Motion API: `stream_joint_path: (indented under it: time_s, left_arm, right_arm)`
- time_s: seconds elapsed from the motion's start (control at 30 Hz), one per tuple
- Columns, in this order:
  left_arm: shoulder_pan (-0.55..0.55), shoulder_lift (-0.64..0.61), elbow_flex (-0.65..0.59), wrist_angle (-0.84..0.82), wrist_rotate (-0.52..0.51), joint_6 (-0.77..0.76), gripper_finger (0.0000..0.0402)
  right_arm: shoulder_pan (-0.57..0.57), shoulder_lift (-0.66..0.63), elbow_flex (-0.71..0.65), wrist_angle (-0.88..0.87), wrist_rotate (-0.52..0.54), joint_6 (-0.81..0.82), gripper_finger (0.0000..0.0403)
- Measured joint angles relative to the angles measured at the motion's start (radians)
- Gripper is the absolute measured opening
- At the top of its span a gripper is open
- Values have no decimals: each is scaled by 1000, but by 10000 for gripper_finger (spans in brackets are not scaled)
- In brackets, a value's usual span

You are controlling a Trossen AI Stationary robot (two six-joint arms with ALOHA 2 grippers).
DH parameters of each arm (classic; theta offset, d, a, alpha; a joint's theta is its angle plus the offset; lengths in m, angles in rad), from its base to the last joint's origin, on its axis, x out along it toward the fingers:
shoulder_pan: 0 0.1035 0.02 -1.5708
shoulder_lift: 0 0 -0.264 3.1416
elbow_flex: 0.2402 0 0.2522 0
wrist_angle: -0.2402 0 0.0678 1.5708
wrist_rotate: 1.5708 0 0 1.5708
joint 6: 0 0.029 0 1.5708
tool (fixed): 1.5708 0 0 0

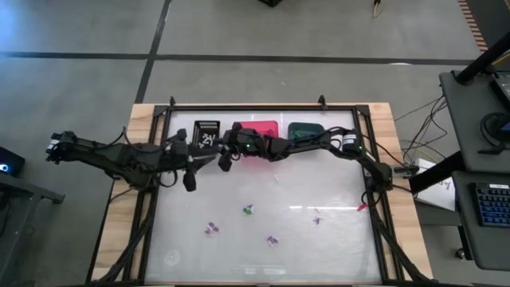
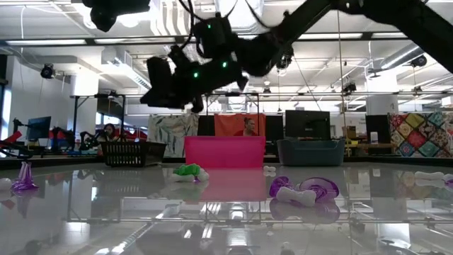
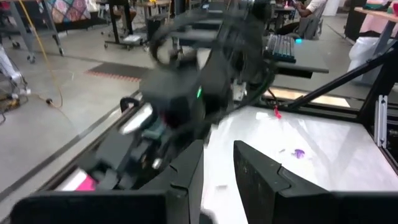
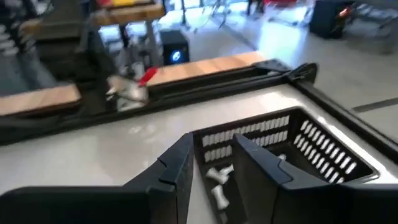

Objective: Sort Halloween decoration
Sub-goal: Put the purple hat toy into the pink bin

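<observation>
Small Halloween decorations lie on the white tabletop: a green one (image 1: 249,210) (image 2: 190,171), purple ones (image 1: 210,229) (image 1: 272,240) (image 2: 304,190), and a purple cone (image 2: 25,177). White bone-shaped trinkets (image 4: 217,180) lie inside the black slotted bin (image 1: 207,131) (image 4: 298,146). My right gripper (image 1: 217,151) (image 4: 213,165) hangs open at that bin's near side, above its rim, with nothing between the fingers. My left gripper (image 1: 190,180) (image 3: 219,180) hovers open and empty just left of it, above the table.
A pink bin (image 1: 259,130) and a teal bin (image 1: 305,130) stand beside the black one along the far edge. A black frame (image 1: 374,231) rims the table. A small red piece (image 1: 362,206) lies near the right rail. The two arms are close together at the far left.
</observation>
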Motion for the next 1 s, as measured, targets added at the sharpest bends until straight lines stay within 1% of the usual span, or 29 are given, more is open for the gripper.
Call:
stream_joint_path:
  time_s: [0.13, 0.23, 0.37, 0.57, 0.63, 0.77, 0.9, 1.0]
  left_arm:
    - [0, 5, 0, -58, 8, -63, 72]
    - [-3, 22, 0, -90, 61, -115, 72]
    - [-31, 73, 0, -94, 123, -152, 72]
    - [-112, 174, 0, -109, 196, -178, 72]
    - [-144, 205, 0, -127, 218, -197, 72]
    - [-219, 275, 0, -139, 222, -246, 72]
    - [-290, 357, 10, -140, 221, -281, 72]
    - [-329, 410, 19, -140, 221, -312, 72]
  right_arm:
    - [29, -78, 0, -237, -9, -39, 93]
    - [58, -147, -5, -425, -8, -72, 86]
    - [99, -245, -59, -584, -1, -79, 77]
    - [162, -427, -237, -609, 3, -22, 68]
    - [184, -486, -297, -609, 21, 3, 68]
    - [228, -593, -394, -621, 73, 44, 71]
    - [264, -676, -461, -616, 110, 66, 71]
    - [288, -726, -505, -619, 115, 80, 69]
